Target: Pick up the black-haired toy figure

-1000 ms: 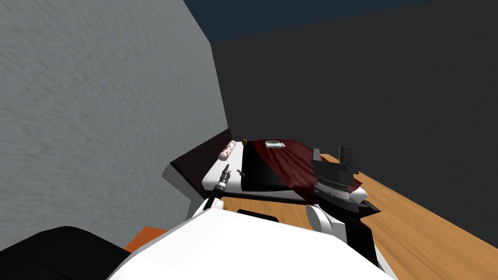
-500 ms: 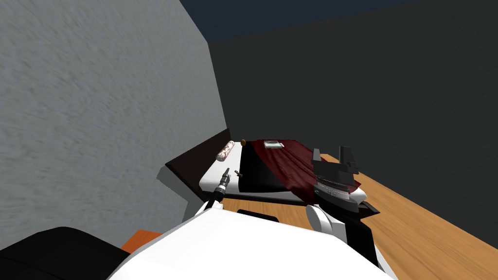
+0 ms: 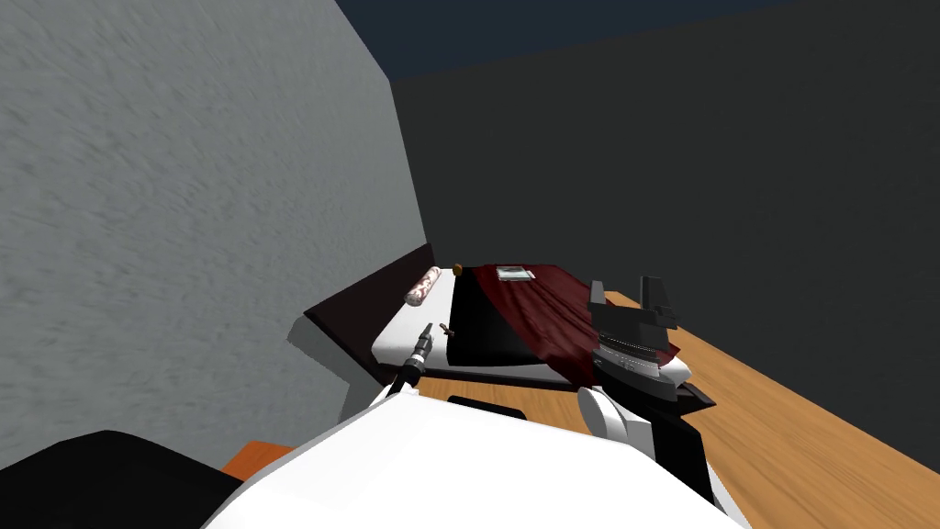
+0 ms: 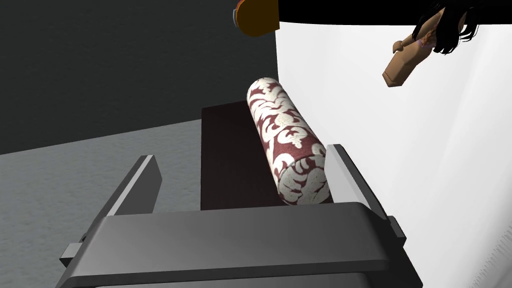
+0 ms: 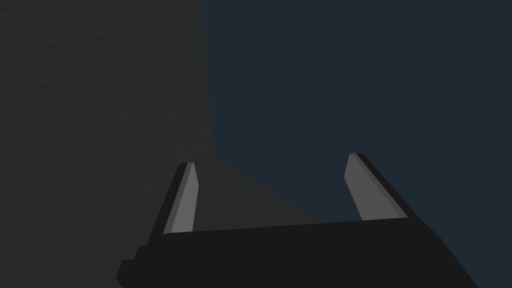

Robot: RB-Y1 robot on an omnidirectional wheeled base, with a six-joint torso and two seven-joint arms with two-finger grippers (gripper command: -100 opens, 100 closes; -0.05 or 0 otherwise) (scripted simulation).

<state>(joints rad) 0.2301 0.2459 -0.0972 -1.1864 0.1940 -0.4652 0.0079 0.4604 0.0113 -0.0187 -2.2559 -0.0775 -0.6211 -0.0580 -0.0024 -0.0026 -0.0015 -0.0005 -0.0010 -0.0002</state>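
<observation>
The left gripper (image 4: 242,155) is held low over the head end of a bed (image 3: 404,332), with its fingers (image 4: 145,182) spread wide and nothing between them gripped. In the left wrist view the end of a maroon-and-white patterned bolster (image 4: 287,140) is seen just inside one finger, lying along the dark headboard (image 4: 225,160).

The black-haired toy figure (image 4: 425,42) is found lying on the bed's white sheet, beyond the fingers and off to the side of the bolster, apart from both fingers. Its head lies at the edge of a black cover (image 3: 486,321). In the head view the figure (image 3: 449,329) is seen just beside the left gripper (image 3: 425,331).

A small orange-brown object (image 4: 257,15) is noted past the bolster's far end. A dark red blanket (image 3: 546,308) is draped over the black cover, and a flat pale item (image 3: 515,273) rests on it.

The right gripper (image 3: 625,289) is raised over the bed's near corner, with its fingers (image 5: 367,192) wide apart and empty.
</observation>
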